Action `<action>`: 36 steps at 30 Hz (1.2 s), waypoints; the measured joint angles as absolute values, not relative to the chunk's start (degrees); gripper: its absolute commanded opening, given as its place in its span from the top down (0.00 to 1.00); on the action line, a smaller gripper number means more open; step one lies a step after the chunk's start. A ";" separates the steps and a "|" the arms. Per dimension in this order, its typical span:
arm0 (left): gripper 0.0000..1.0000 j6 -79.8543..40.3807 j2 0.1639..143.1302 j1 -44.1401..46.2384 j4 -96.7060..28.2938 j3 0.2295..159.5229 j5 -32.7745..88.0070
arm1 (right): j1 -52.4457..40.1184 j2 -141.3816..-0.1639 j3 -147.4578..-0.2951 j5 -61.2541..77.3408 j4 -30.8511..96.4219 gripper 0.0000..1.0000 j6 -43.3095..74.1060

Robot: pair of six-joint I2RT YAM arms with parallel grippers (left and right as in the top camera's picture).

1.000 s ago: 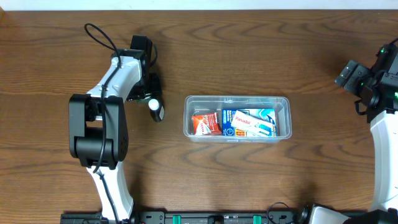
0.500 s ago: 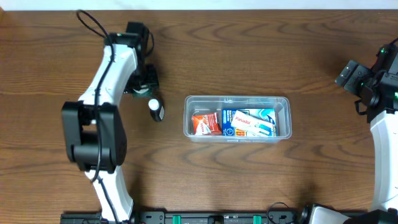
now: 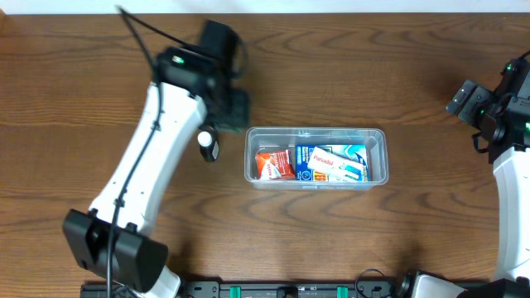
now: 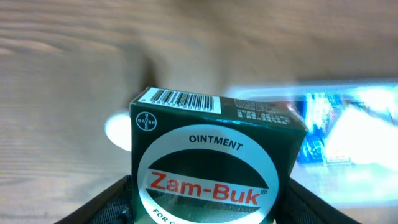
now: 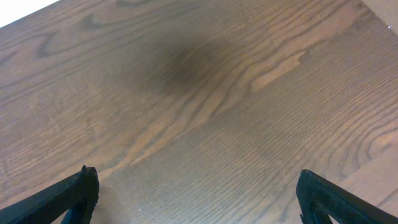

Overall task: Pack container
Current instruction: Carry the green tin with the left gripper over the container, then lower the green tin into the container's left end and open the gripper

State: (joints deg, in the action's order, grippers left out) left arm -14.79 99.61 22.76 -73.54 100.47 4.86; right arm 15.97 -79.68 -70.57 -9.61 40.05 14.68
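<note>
1. A dark brown wood-grain table (image 3: 348,240) fills every view. Of the room, only a pale strip (image 3: 331,6) shows along the top edge of the overhead frame.
2. The clear container (image 3: 378,156) sits just right of centre in the overhead frame, long side running left to right.
3. Compared with a second ago, the left arm has swung from the upper left toward the centre. The left gripper (image 3: 235,110) is now just beside the container's upper left corner.
4. The container, the white-capped bottle (image 3: 207,145) standing left of it and the right arm are where they were.
5. The left gripper pinches a dark green Zam-Buk box (image 4: 214,155) between its fingers.
6. The right gripper (image 5: 199,190), at the right edge of the overhead frame, has its jaws spread wide over bare wood.
7. Count: two arms, one container, one bottle and one Zam-Buk box.
8. Inside the container there is one red packet (image 3: 272,164) and one blue-and-white box with a white Panadol pack (image 3: 335,161) on top. I cannot tell whether more lies under them.
</note>
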 measured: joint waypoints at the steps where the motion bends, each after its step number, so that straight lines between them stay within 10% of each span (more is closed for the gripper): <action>1: 0.32 -14.79 99.55 24.40 -74.28 100.49 5.08 | 15.97 -79.68 -70.57 -9.61 40.05 0.01 14.68; 36: 0.34 -30.59 99.79 39.22 -55.00 80.49 5.61 | 15.97 -79.68 -70.57 -9.61 40.03 0.01 14.68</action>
